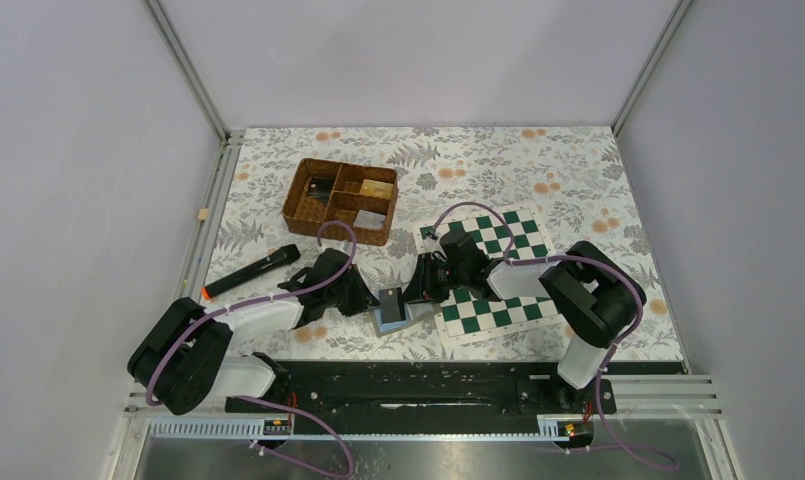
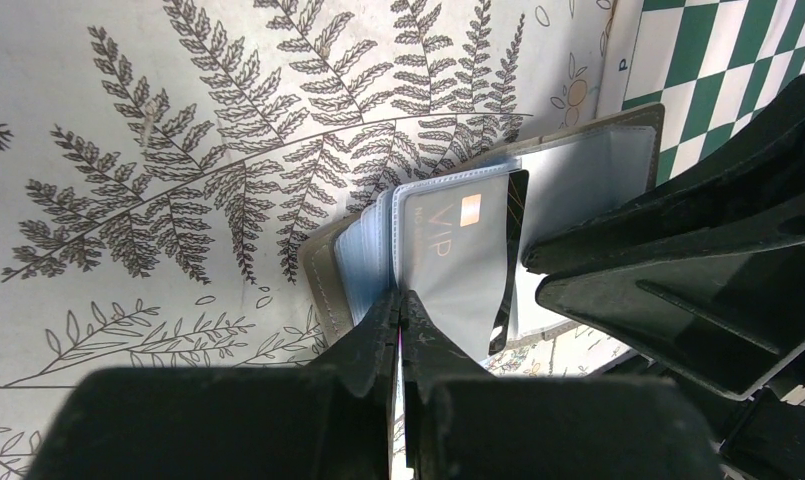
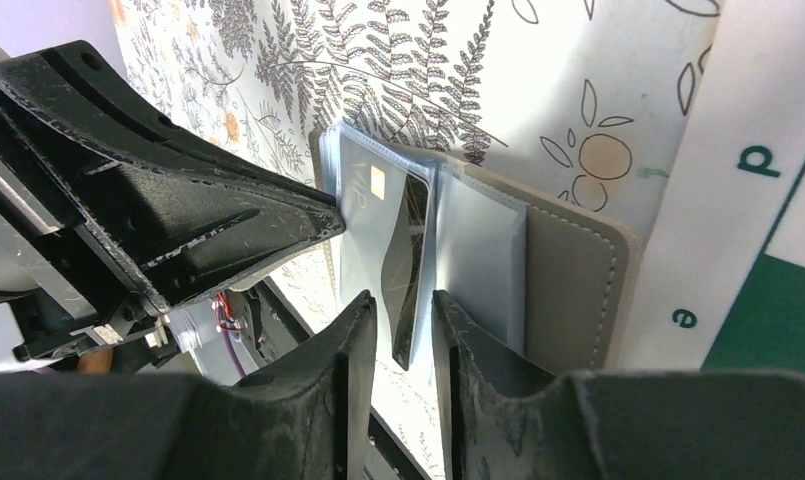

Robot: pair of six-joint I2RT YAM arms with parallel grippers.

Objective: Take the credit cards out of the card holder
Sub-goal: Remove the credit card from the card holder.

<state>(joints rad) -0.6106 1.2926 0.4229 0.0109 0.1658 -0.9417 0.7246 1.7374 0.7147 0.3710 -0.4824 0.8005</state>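
Both arms reach low and inward over the near middle of the bench (image 1: 578, 170), where the card holder (image 1: 391, 308) lies open. The left tool (image 2: 400, 298) is pinched tight on a clear sleeve (image 2: 448, 280). The right tool (image 3: 403, 305) stands slightly parted around a black card (image 3: 415, 250).

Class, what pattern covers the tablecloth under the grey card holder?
Tablecloth: grey fern leaves on white; left wrist view.

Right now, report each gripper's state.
Left gripper: shut on a clear sleeve of the card holder.
Right gripper: open, fingers either side of the black card, not clamping it.
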